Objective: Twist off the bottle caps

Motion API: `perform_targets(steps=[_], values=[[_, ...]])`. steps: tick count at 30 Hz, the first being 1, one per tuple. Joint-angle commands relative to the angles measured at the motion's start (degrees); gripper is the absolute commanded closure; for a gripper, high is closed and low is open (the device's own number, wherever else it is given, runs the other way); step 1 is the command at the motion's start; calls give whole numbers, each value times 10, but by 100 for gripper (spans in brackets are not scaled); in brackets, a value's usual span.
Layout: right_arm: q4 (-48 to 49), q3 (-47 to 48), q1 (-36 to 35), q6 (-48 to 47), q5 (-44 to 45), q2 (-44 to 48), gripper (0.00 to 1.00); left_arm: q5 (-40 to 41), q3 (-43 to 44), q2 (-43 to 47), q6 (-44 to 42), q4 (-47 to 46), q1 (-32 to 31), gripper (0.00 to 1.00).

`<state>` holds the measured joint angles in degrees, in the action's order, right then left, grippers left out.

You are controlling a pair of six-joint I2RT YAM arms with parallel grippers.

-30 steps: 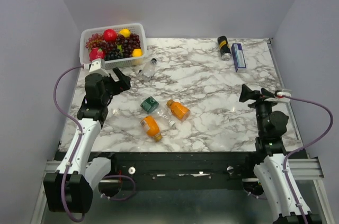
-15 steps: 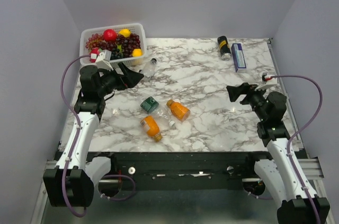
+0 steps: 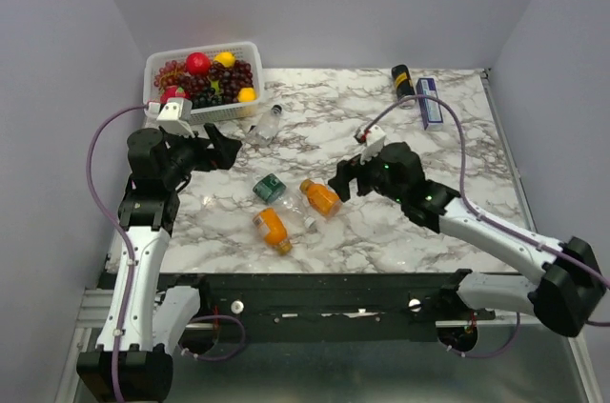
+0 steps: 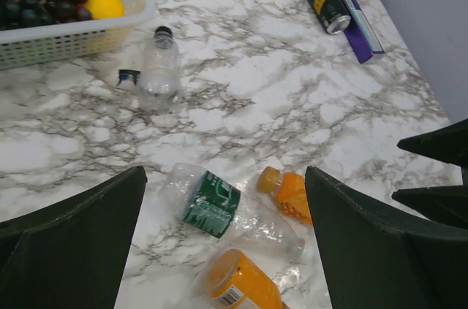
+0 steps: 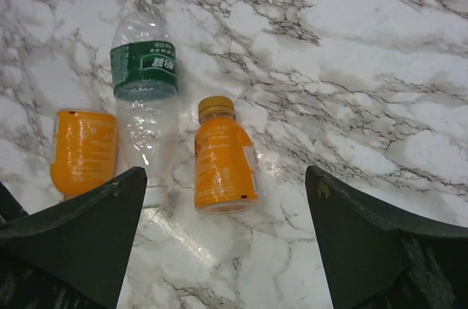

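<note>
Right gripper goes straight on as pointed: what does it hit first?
Probably the capped orange juice bottle, centred between the open fingers of the right gripper in its wrist view. The clear green-labelled bottle lies beside it. Depth is uncertain.

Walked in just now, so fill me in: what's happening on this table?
Two robot arms face four small bottles lying on the marble table. The right gripper hangs open over an orange juice bottle, cap on, beside a green-labelled clear bottle and a second orange bottle. The left gripper, also open, holds nothing. The fourth bottle lies by the fruit basket.
</note>
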<state>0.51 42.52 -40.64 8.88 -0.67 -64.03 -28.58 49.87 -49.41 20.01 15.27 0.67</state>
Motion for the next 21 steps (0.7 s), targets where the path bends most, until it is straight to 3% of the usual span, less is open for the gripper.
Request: perform_targets(steps=[1,5,11,17,21], values=[[-76,97,-31,-30,80,-107,6,139,14,48,-68,59,-2,1],[-133,180,-42,-54,69,-193,8,260,2,72,-4,72,0,1],[-206,264,-52,-69,44,-304,7,376,-7,111,-44,88,7,1],[-212,282,-59,-74,68,-365,5,394,-13,127,-59,86,11,1],[-214,287,-59,-81,70,-396,5,352,-8,116,-63,90,16,1]])
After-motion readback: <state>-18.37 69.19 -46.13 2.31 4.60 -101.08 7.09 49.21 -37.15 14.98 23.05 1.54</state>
